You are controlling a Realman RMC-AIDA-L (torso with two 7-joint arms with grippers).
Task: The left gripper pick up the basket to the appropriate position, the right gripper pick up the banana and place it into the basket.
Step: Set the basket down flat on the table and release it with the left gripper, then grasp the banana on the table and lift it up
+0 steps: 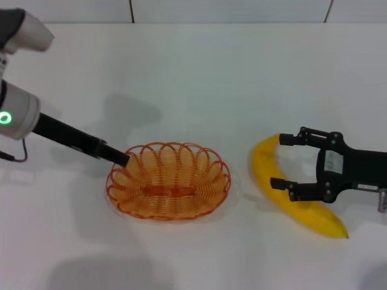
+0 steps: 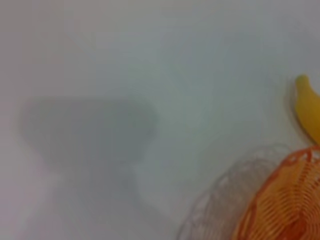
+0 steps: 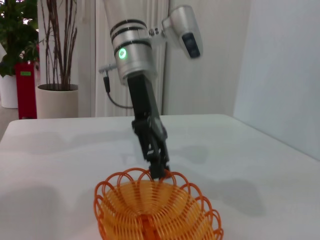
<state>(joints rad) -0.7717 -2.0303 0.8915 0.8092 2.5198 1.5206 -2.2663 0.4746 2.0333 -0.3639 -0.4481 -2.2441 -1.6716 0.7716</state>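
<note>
Left black two-fingered tool (image 1: 123, 159): at the orange wire-loop basket (image 1: 169, 180) rim, opening there. Right black labelled tool (image 1: 290, 162): fingers apart, held above the curved yellow banana (image 1: 284, 193) on the white counter (image 1: 199, 78); close squarely on its middle before lifting.

Orange wire basket (image 1: 169, 181), shallow oval with scalloped rim, sits upright on table, centre. Yellow banana (image 1: 290, 196), unpeeled, curved, lies flat well to its right, bulge of its curve facing basket, apart from it.
</note>
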